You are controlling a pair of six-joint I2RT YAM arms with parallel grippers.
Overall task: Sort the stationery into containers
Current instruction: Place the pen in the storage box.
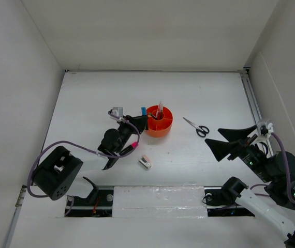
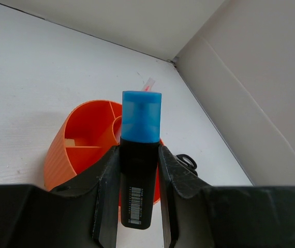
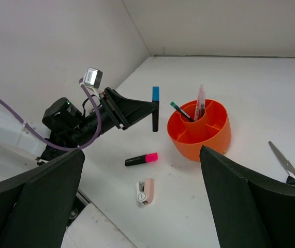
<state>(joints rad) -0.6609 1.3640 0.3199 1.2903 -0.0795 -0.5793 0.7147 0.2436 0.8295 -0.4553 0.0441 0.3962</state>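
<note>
Left wrist view showed the left gripper (image 2: 138,152) pinching the black body of the blue-capped marker (image 2: 138,186), cap up and roughly upright, clear of the table. Nearest the arm bases, the clip-like piece (image 1: 145,162) lay on the table (image 1: 215,93), with the pink-capped marker (image 1: 132,147) lying flat just beyond it. The right gripper (image 1: 213,137) hung with its fingers spread wide and nothing between them, well apart from everything.

Farther out, the held marker hovered just beside the orange organiser (image 1: 158,132), not yet over any compartment. A pink pen (image 3: 199,103) and a thin black pen (image 3: 181,111) stood in the central cup. A tan block in one wedge was possibly the eraser. The scissors (image 1: 196,126) lay to the organiser's right.

The grip sat high on a smooth barrel, so the marker could pivot or slide out. Lowered off-centre, its end might catch a divider or the rim and shove or tip the light organiser. Released too high, it could bounce out or knock the standing pens.

The table was plain matte white, lightly scuffed, boxed by bare white walls (image 1: 152,31) behind and to either side.
</note>
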